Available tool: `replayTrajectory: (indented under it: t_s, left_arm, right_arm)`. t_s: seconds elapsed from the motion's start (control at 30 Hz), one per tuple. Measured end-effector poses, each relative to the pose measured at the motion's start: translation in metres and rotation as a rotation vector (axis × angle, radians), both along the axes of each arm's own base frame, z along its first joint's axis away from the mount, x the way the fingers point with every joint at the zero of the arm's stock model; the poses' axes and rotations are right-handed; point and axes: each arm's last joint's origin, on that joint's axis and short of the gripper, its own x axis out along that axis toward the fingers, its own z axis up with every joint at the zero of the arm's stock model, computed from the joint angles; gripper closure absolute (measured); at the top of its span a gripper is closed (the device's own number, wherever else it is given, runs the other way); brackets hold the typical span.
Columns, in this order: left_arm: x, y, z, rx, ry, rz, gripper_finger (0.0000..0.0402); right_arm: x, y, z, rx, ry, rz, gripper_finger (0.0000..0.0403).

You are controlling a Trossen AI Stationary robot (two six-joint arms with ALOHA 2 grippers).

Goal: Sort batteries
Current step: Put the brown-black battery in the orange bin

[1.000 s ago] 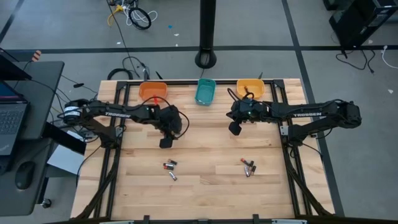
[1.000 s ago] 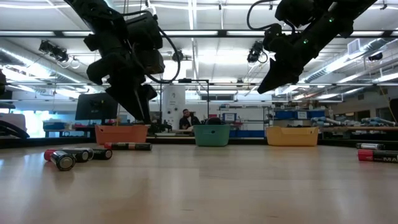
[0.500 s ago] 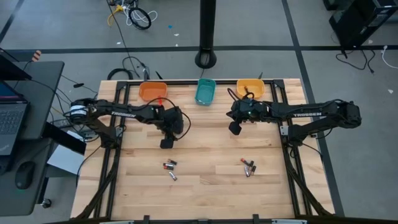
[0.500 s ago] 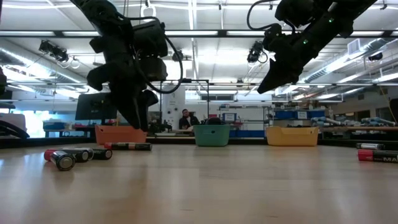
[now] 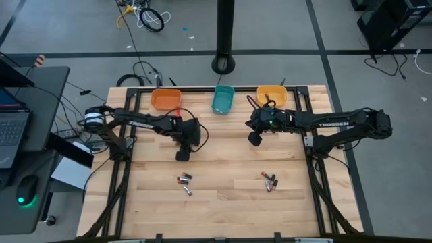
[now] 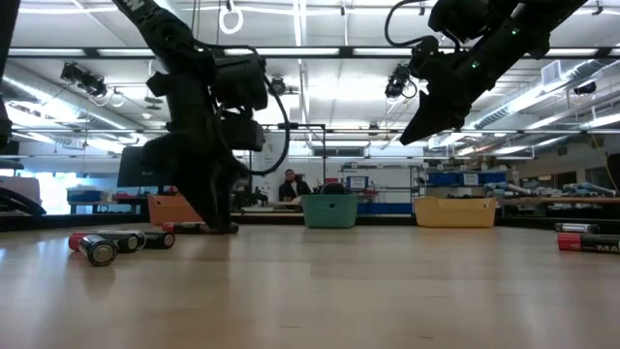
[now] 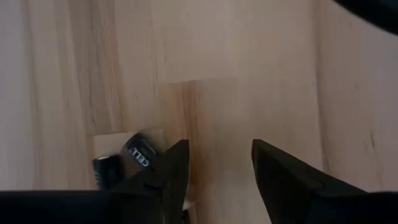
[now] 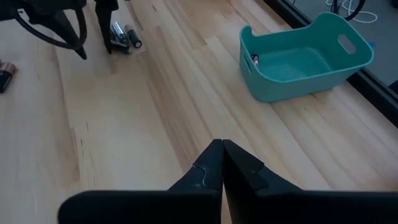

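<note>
- Left gripper (image 7: 214,168): fingers spread, empty, low over table (image 5: 223,162), batteries (image 7: 127,162) just beside.
- Right gripper (image 8: 222,155): fingers together, empty, raised.
- Risk: descending finger probably nudges cells, which roll.

The wooden table (image 5: 223,202) is built of pale planks. Three bins stand along its far edge: an orange bin (image 5: 165,99), a teal bin (image 5: 223,100) and a yellow bin (image 5: 271,95). Two groups of batteries lie on the near half, well apart: a left group (image 5: 184,182) and a right group (image 5: 270,180).
</note>
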Motion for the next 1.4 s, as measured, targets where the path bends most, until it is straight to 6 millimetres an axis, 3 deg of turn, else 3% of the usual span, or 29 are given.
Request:
replayTrajectory:
  t_s: [0.67,0.8,0.9,1.1,1.4]
  left_arm:
    - [0.003,0.001,-0.009,0.001,0.038,0.011,0.0284]
    - [0.008,0.002,0.0,-0.016,0.071,0.051,0.0297]
    - [0.019,0.005,0.019,0.012,0.056,0.119,0.0299]
    - [0.024,0.033,0.044,0.134,0.061,0.143,0.0299]
    - [0.001,0.11,0.044,0.171,0.032,0.217,0.03]
  right_arm:
    - [0.0,0.0,0.0,-0.004,0.002,0.003,0.0388]
    - [0.0,0.0,0.0,-0.003,0.003,0.003,0.0377]
    - [0.0,0.0,0.0,-0.003,0.002,0.004,0.0377]
    - [0.0,0.0,0.0,-0.011,0.007,0.011,0.0389]
    - [-0.002,0.0,-0.007,-0.012,0.016,0.013,0.0376]
